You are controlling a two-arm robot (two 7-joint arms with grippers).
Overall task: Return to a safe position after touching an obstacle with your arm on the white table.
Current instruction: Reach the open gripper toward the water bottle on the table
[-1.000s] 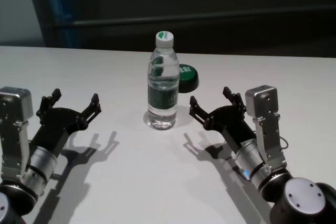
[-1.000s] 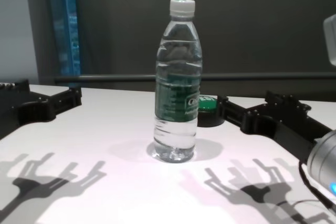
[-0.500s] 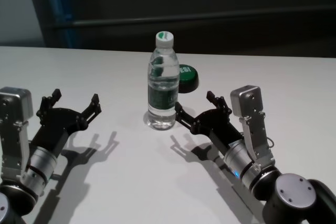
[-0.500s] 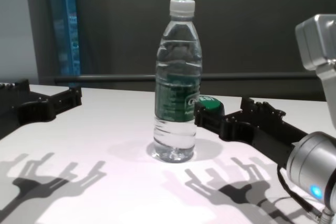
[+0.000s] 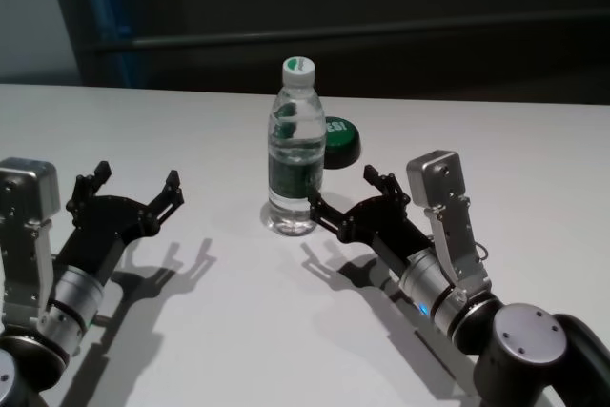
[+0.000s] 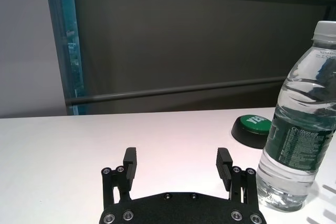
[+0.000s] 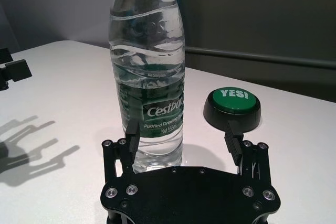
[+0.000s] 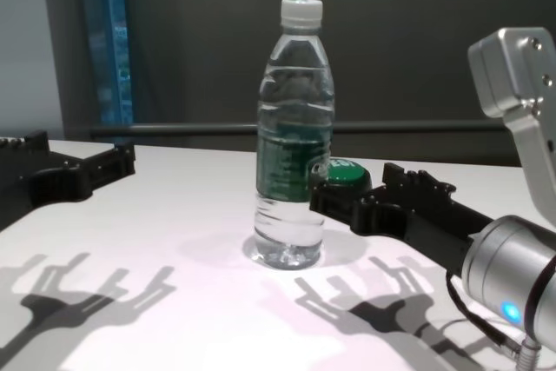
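A clear water bottle (image 5: 295, 150) with a white cap and a dark green label stands upright near the middle of the white table (image 5: 238, 331), and it is the one tall thing in the way of either arm. Just behind it and a little to the robot's right sits a low green button (image 5: 339, 137) on a black base (the right wrist view reads "YES!" on its top), close to the bottle but apart from it. Beyond the table's far edge runs a dark wall (image 5: 381, 7) with a horizontal rail. The right gripper (image 5: 348, 199) lies low over the table with its fingers spread wide; its left fingertip (image 7: 131, 139) is right at the bottle's lower side, touching or all but touching, while the other finger points towards the button, so that the bottle sits at the edge of the gap and not squarely inside it. The left gripper (image 5: 129, 190) hovers well off to the bottle's left, fingers likewise apart and holding nothing. Compared with a second ago, the right arm has swung in from well right of the bottle until its finger reached the bottle's side; the bottle, the button and the left arm have not shifted.
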